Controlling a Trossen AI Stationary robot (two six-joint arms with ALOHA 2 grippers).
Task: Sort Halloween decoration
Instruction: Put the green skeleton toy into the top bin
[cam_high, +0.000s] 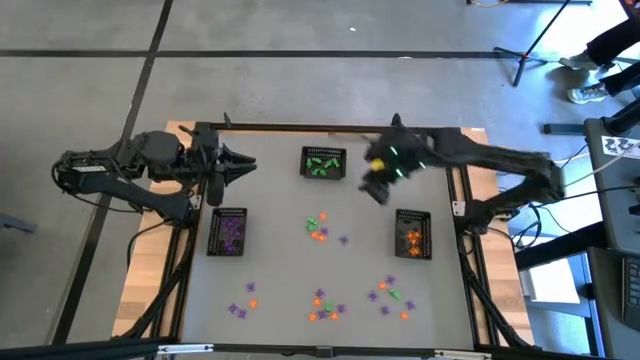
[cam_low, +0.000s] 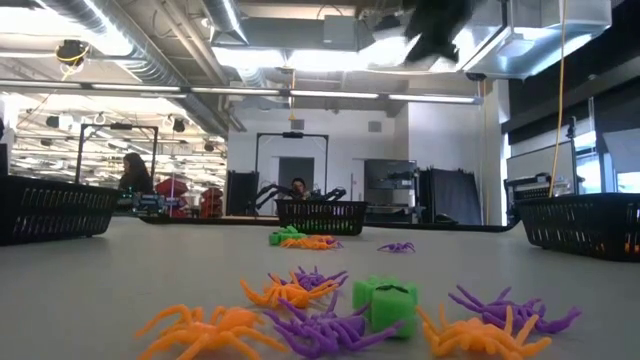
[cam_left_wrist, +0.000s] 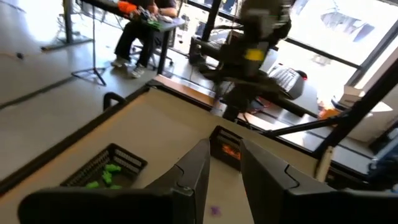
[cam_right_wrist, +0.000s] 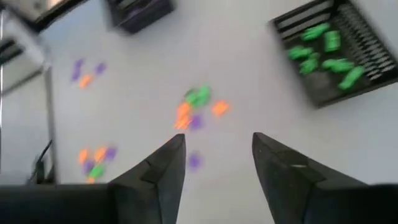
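High view: right gripper (cam_high: 376, 188) raised beside green-trinket basket (cam_high: 323, 164), jaws apart.

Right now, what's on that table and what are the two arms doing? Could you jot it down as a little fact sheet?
Baskets: green basket at the far edge, purple basket on the left, orange basket on the right
Loose trinkets: mixed clusters at the centre and along the near edge
Left gripper: above the table's far left, nothing seen between its fingers
Right gripper: open, empty, beside the green basket
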